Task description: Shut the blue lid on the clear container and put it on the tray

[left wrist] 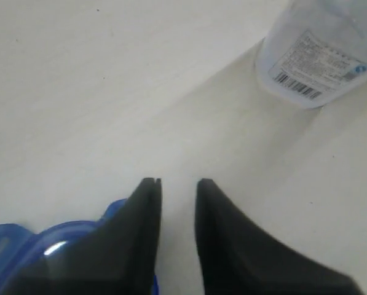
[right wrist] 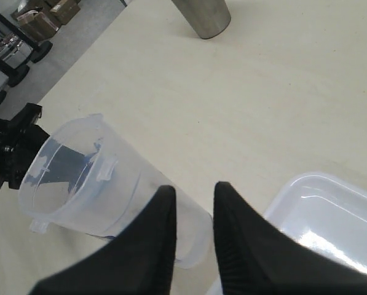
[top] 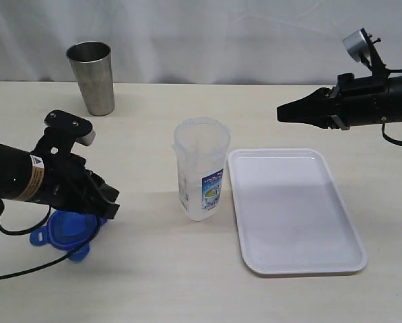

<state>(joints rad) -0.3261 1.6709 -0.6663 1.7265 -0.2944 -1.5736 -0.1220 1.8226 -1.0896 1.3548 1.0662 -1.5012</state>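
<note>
The blue lid [top: 66, 232] lies flat on the table at the front left, partly under my left gripper [top: 112, 203]. In the left wrist view the lid [left wrist: 11, 246] shows beside one finger. That gripper [left wrist: 177, 181] stands slightly open, with bare table between its tips. The clear container [top: 201, 168] stands upright and uncovered mid-table, to the right of the lid, and it also shows in both wrist views [left wrist: 312, 55] [right wrist: 91, 178]. The white tray [top: 295, 208] lies just right of the container with nothing on it. My right gripper [top: 279, 113] hovers open above the tray's far side [right wrist: 194, 187].
A grey steel tumbler [top: 91, 77] stands at the back left of the table, and it also appears in the right wrist view [right wrist: 203, 15]. A black cable trails off the left arm along the table's front left edge.
</note>
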